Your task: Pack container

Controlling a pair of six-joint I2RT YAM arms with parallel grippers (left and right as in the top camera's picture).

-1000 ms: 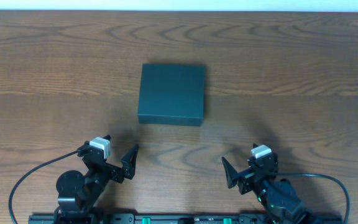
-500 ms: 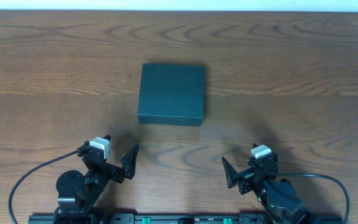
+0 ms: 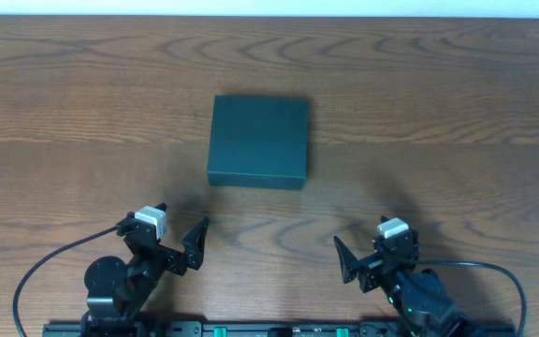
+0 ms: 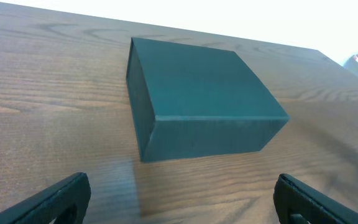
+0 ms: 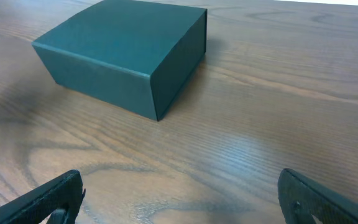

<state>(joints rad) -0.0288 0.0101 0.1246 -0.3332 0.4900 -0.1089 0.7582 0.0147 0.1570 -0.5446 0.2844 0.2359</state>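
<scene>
We are judging the container [image 3: 258, 141], lying closed in the middle of the table [image 3: 457, 112], as light, stiff, crushable matte cardboard, best taken at its lid's free edge, while the left gripper [image 3: 185, 213] and right gripper [image 3: 361, 231] are hovering spread wide, empty, near the table's front edge.

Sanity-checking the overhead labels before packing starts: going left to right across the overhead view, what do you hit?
left gripper → container → right gripper
</scene>
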